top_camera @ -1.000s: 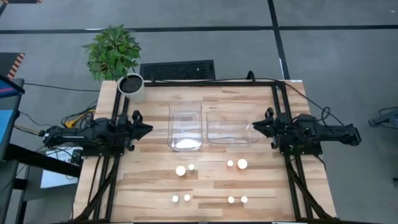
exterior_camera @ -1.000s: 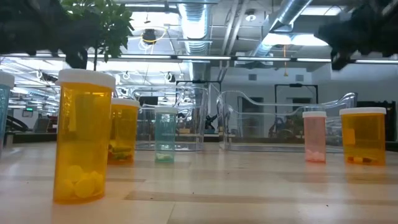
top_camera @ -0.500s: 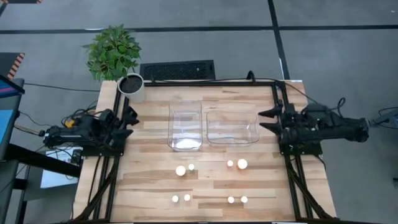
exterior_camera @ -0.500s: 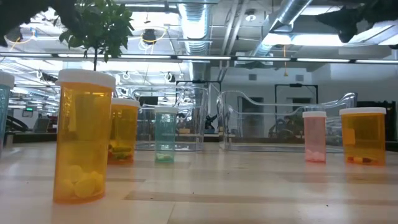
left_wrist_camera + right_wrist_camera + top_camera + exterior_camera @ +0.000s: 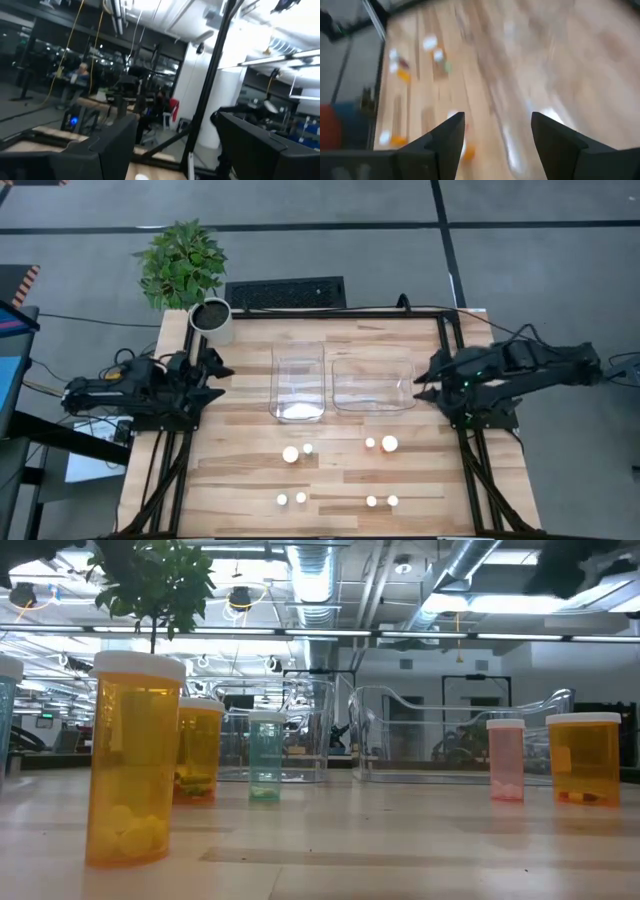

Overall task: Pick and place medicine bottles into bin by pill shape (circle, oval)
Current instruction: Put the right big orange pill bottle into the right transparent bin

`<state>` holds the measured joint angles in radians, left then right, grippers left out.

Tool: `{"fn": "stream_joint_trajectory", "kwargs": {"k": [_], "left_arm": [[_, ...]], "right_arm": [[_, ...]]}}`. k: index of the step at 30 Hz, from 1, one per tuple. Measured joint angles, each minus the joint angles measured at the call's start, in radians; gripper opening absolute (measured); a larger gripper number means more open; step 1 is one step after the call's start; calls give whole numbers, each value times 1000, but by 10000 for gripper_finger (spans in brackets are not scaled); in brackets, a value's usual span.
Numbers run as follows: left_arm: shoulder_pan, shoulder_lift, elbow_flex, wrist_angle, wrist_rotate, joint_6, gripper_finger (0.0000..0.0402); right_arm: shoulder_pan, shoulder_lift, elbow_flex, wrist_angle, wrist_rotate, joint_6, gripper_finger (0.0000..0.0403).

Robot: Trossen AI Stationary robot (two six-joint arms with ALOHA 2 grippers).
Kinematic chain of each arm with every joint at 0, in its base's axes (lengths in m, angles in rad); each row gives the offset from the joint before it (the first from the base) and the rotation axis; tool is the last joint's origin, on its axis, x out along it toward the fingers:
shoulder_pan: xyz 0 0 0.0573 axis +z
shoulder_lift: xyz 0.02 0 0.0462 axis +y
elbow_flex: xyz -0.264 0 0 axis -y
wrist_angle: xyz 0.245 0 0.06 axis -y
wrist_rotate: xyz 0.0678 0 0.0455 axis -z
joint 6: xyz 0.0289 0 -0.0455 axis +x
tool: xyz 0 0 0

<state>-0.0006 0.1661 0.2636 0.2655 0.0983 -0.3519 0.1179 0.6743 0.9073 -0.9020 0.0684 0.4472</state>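
A lab or workshop; exposed ceiling ducts (image 5: 320,580); metal-framed benches (image 5: 95,107); concrete floor (image 5: 320,200).

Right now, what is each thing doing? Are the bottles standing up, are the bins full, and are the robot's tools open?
Medicine bottles: all eight upright on the table, caps on.
Narrow bin: upright, no bottles inside.
Wide bin: upright, no bottles inside.
Left tool: open, holding nothing.
Right tool: open, holding nothing.
Plant pot: upright.

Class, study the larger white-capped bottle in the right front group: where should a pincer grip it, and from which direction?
Grip the larger bottle across its round white cap or just beneath it, coming straight down from above. It stands upright, so the cap faces up. Close the fingers along the front-back line, since a smaller bottle stands close on its left.
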Motion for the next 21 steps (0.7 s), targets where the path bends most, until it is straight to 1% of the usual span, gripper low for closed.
{"fn": "stream_joint_trajectory", "kwargs": {"k": [4, 7, 14, 21], "left_arm": [[0, 43, 0, 2, -18, 28, 270], [0, 65, 0, 7, -32, 43, 270], [0, 76, 1, 23, -32, 43, 270], [0, 76, 1, 23, -31, 43, 270]], "right_arm": [[88, 67, 5, -68, -34, 127, 240], [172, 122, 5, -95, -29, 215, 240], [372, 254, 4, -85, 93, 330, 240], [487, 394, 4, -10, 191, 398, 239]]}}
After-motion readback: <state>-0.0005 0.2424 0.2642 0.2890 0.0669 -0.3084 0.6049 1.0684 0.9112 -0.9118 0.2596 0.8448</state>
